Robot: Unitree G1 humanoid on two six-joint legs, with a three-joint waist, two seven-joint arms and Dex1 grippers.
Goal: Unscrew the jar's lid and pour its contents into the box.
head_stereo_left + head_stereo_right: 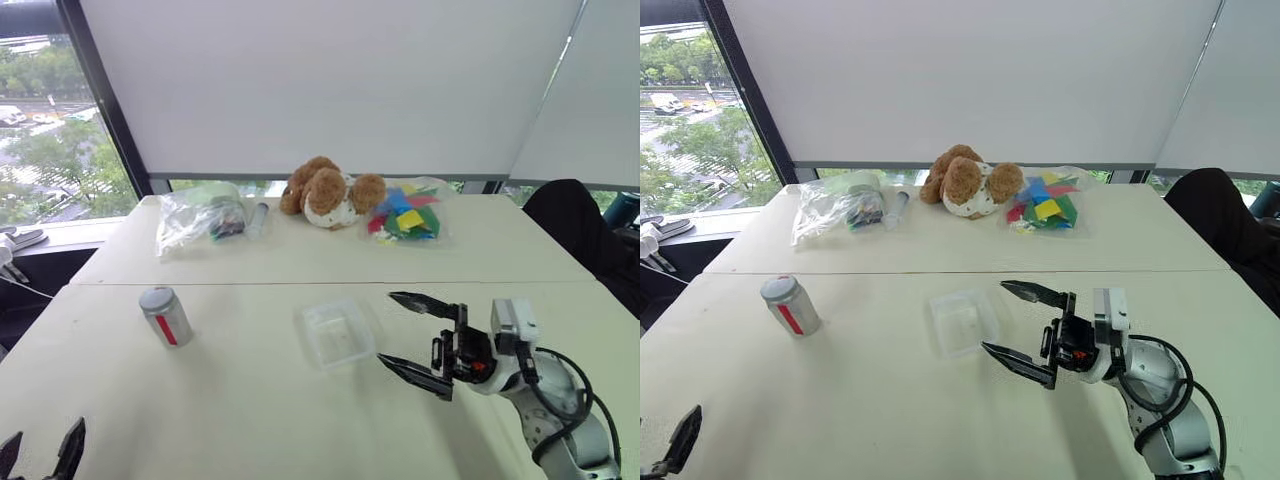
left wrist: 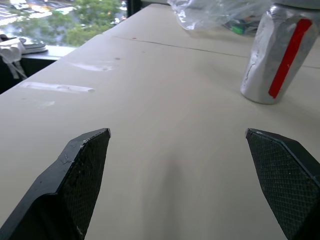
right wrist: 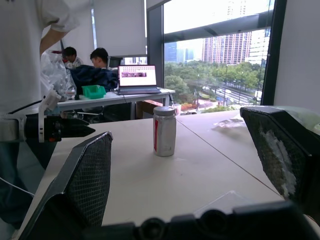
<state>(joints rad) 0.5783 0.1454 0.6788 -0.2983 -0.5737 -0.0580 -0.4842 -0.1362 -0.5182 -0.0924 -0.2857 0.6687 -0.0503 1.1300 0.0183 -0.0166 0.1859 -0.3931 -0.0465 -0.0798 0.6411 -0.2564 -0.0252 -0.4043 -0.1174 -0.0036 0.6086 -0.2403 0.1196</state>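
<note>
The jar (image 1: 166, 315) (lid (image 1: 156, 297) on) is seen upright on the counter (image 1: 250, 400), well left of the box (image 1: 338, 334). Beside the box, the right gripper (image 1: 405, 330) is held with jaws wide open, empty; the left gripper (image 2: 180, 165) likewise.

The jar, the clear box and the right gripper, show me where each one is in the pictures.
jar (image 1: 167, 318): left eye view, on its silvery side beside the red patch.
box (image 1: 337, 335): left eye view, on its clear floor.
right gripper (image 1: 410, 333): left eye view, midway between its open fingertips.
</note>
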